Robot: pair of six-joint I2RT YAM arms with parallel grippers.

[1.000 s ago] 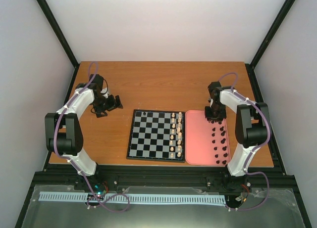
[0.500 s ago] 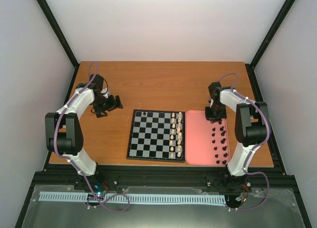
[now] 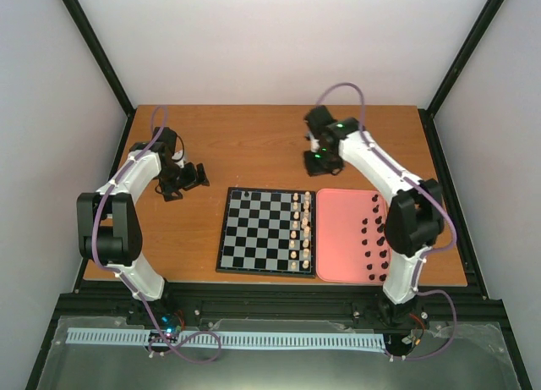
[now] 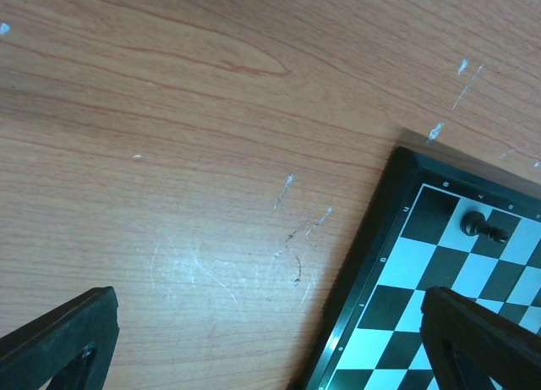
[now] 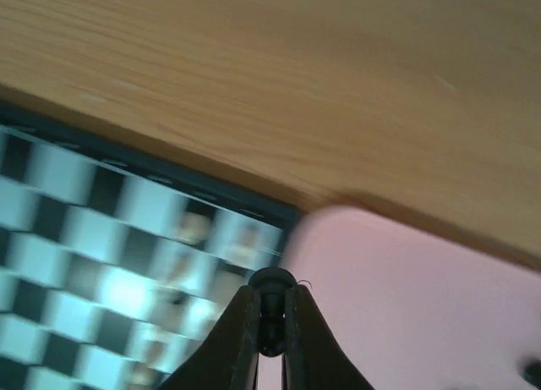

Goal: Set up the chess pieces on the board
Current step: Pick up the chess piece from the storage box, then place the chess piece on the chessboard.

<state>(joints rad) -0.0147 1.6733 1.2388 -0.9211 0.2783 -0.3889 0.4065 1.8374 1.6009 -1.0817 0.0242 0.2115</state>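
Two arm bases sit at the bottom of the top view, at the near edge of the counter (image 3: 254,136). Next up, mid-frame, the board (image 3: 254,238) lies flat. A pink tray (image 3: 338,238) lies just beside its right side.

Cream-white pieces (image 3: 299,229) fill the board's 2 rightmost files, so they stand btwn the tray and the rest of the squares. The black chess pieces (image 3: 376,238) stand in loose columns on the tray's right part. The right arm's dark elbow overlaps the tray's right edge from above.

Farther up, a lone black piece (image 3: 246,193) sits just right of the board's far left corner square. The left wrist view shows it at right, just inside the black rim.

The left pincer (image 3: 190,177) hangs upper left of that corner, over bare scratched wood. Its fingers (image 4: 59,343) are spread wide w/ nothing btwn them.

Farthest off, upper centre, the right pincer (image 3: 319,160) is over the counter beyond the tray's far left corner. Its fingers are pressed together on one small black piece (image 5: 271,280), pinched at the tips.

The right wrist view is blurred. Checks show lower left, pink lower right, wood across the top, approx where board and tray meet.
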